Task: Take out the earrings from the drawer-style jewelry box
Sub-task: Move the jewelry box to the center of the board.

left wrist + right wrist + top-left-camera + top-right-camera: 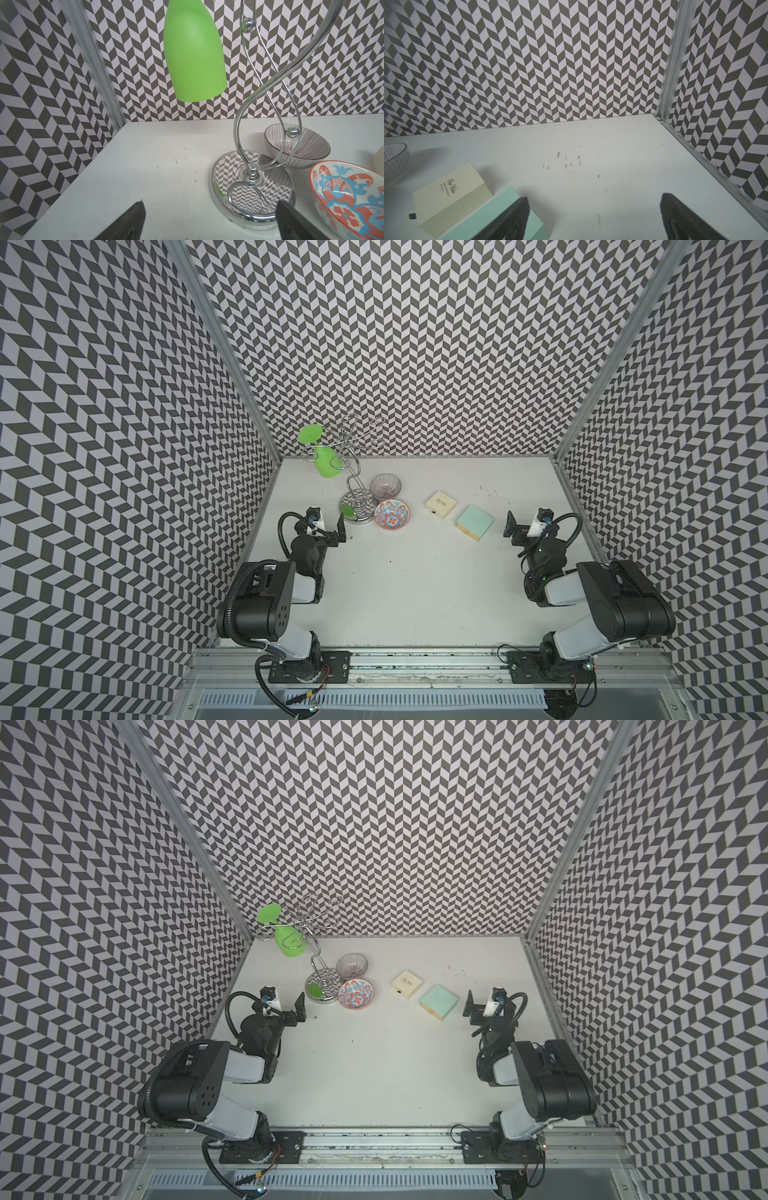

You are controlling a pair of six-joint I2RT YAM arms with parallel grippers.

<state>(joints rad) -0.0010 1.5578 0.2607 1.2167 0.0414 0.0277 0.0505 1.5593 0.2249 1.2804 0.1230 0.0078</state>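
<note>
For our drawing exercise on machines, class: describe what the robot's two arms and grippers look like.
The left arm and right arm both have rounded black joint housings joined by pale grey links. A black ribbed hose loops at each wrist. The left gripper and right gripper have flat dark grey fingers. The right one's look ridged. A small green light shows on the right arm.
</note>
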